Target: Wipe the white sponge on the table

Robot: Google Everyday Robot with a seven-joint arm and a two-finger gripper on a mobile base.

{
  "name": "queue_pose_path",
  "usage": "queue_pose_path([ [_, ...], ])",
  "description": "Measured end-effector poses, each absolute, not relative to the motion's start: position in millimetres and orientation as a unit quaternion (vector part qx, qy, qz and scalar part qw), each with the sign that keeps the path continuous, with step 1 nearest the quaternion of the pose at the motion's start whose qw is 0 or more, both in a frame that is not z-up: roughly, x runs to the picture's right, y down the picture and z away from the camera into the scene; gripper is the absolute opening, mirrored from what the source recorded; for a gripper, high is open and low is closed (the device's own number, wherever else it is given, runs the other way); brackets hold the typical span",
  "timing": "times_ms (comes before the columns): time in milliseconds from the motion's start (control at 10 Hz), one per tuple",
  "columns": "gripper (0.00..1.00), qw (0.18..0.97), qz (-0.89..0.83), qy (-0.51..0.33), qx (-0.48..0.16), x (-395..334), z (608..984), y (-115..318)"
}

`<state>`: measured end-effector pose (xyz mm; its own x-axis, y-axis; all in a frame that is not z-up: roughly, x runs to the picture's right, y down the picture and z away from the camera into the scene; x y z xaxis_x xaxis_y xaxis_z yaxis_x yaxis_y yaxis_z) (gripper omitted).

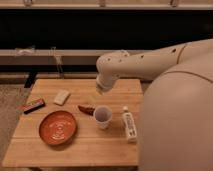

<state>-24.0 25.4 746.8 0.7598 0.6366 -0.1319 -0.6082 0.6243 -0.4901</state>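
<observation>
Your fingers point(101, 89) hang at the tip of the smooth cream arm, above the far half of the worktop point(100, 146). They are spread, with nothing between them. The sponge point(61, 96), a soft cream-white block with rounded corners, lies flat on the planked wood to the fingers' left in the picture, apart from them and untouched. Further left of it sits a dark flat box point(33, 105) with a red edge. Nearer the camera than the fingers stands a white cup point(103, 116), with a small dark red oblong item point(86, 108) just beside it. A round orange plate point(58, 127) lies in front of the sponge. A long white bottle point(129, 124) lies right of the cup.
</observation>
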Motion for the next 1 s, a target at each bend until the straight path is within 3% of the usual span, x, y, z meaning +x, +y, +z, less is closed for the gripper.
queue_pose_path([
  [1000,0.8,0.906,0.334,-0.018,-0.261,-29.5,751.9,21.1],
])
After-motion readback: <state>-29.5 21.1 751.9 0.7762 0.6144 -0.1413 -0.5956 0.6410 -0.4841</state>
